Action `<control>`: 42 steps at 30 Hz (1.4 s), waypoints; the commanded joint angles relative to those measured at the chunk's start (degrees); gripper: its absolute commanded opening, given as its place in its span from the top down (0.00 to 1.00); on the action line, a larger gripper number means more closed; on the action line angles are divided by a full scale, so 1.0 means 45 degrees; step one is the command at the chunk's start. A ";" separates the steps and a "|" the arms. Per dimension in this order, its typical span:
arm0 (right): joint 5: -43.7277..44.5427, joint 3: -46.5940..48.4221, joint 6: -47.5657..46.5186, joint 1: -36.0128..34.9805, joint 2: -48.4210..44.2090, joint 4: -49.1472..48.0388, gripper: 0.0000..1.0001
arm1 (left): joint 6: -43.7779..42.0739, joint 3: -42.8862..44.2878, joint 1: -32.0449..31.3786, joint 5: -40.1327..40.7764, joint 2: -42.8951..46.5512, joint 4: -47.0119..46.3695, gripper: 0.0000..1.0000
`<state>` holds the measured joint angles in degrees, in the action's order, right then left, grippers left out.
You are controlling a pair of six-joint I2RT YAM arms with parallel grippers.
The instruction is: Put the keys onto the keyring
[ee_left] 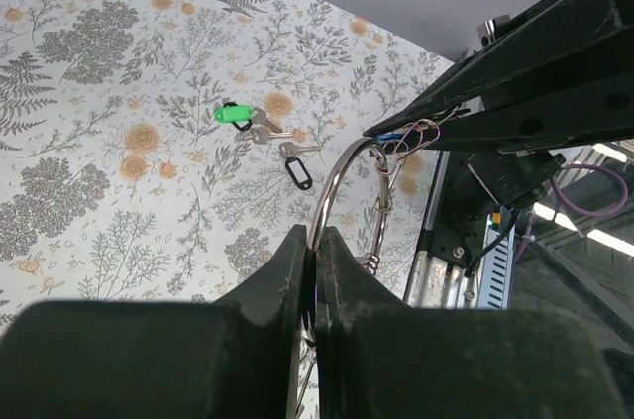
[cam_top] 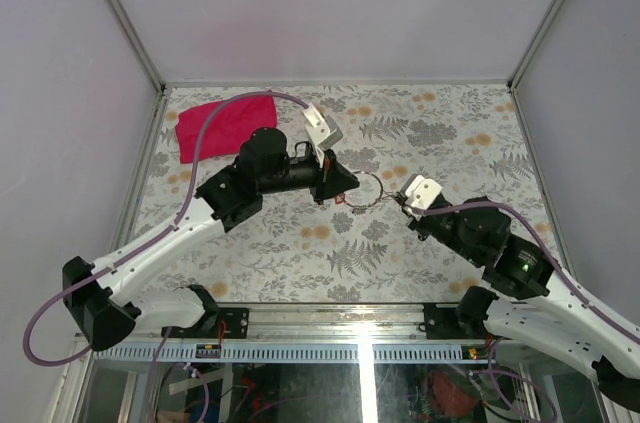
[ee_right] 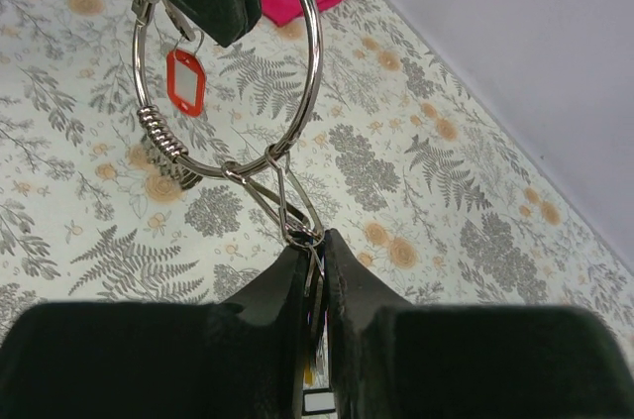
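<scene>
The shiny silver wire keyring [ee_right: 318,48] is held between the hands: rim pinched by the left hand [ee_left: 315,238], thin wire clasp [ee_right: 294,229] opposite pinched by the right hand [ee_right: 315,246].

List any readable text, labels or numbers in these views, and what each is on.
No legible text in any view.
red tag on the keyring: insert looks blank.
green tag: no writing visible.
black-framed tag: window looks blank.
small sticker on the front rail: too small to read.
</scene>
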<state>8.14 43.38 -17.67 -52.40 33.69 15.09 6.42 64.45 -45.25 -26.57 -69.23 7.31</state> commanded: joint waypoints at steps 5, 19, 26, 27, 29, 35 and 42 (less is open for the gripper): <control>0.0577 0.1608 -0.1067 -0.0063 0.0446 -0.0247 0.88 | -0.0770 -0.0460 -0.0042 -0.0300 -0.0411 -0.0111 1.00; 0.1916 0.1016 0.0623 -0.0070 -0.0275 -0.0069 0.81 | 0.0598 -0.2044 -0.0085 0.0636 0.0421 -0.2552 1.00; 0.2032 0.0013 0.2243 -0.0055 -0.0512 -0.0607 0.82 | 0.1815 -0.2741 -0.0082 0.0398 0.0565 -0.3828 1.00; 0.2206 -0.0097 0.2366 -0.0054 -0.0456 -0.0733 0.83 | 0.1875 -0.2705 -0.0080 0.0299 0.0527 -0.3848 1.00; 0.2510 -0.0292 0.2474 -0.0060 -0.0329 -0.1011 0.85 | 0.1973 -0.2753 -0.0081 0.0129 0.0499 -0.3887 1.00; 0.3019 -0.0487 0.1925 -0.0061 0.0234 -0.2461 0.88 | 0.2175 -0.2891 -0.0129 -0.0249 0.0293 -0.3807 1.00; 0.2764 0.0011 0.1149 -0.0071 0.1076 -0.3316 0.89 | 0.2245 -0.3192 -0.0364 -0.0146 0.0101 -0.3780 1.00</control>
<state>19.33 40.95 -10.09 -52.47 37.30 7.01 15.81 51.16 -46.11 -26.55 -68.49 -5.34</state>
